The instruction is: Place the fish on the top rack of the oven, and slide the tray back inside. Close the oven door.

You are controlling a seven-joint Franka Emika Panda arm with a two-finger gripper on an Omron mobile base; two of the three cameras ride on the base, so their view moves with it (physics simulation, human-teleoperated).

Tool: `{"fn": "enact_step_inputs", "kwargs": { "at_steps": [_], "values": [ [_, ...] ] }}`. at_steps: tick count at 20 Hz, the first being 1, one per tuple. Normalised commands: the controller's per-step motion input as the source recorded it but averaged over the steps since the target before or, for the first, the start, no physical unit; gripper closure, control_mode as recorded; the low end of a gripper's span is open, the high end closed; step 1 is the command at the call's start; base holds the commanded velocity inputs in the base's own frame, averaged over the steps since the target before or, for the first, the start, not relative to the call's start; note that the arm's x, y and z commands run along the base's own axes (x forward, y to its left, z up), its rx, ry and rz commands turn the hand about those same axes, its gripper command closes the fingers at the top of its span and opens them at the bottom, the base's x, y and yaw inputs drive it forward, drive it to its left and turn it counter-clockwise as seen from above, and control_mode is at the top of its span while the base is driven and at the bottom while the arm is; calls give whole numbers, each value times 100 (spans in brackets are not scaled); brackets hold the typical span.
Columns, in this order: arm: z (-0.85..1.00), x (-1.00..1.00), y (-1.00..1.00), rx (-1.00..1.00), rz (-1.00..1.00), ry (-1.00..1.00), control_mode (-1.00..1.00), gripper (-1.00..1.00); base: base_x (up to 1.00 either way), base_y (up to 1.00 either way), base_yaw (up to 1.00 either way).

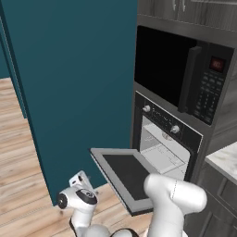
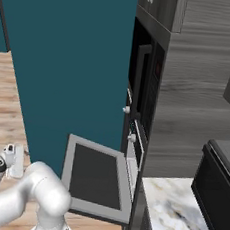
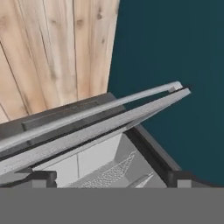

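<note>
While the oven door [image 1: 127, 178] hangs folded down flat, the gripper [image 3: 111, 177] sits low beside it with its fingers spread apart, holding nothing. Just ahead of the fingertips runs the door's silver handle [image 3: 94, 111]; beyond it stands the oven [image 1: 164, 139] with its pale racks [image 1: 162, 152].

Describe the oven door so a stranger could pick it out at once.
Find the dark grey cabinet column beside the teal wall. Under the black microwave sits the oven; its oven door hangs open, lying flat, a grey frame around dark glass.
</note>
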Motion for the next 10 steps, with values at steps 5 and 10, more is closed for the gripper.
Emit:
{"fn": "enact_step_inputs", "kwargs": {
  "at_steps": [5,10],
  "values": [
    [-68,34,73,-8,0,0,-100,-100,0,0,0],
    [-55,29,48,-7,-1,0,-100,-100,0,0,0]
  ]
}}
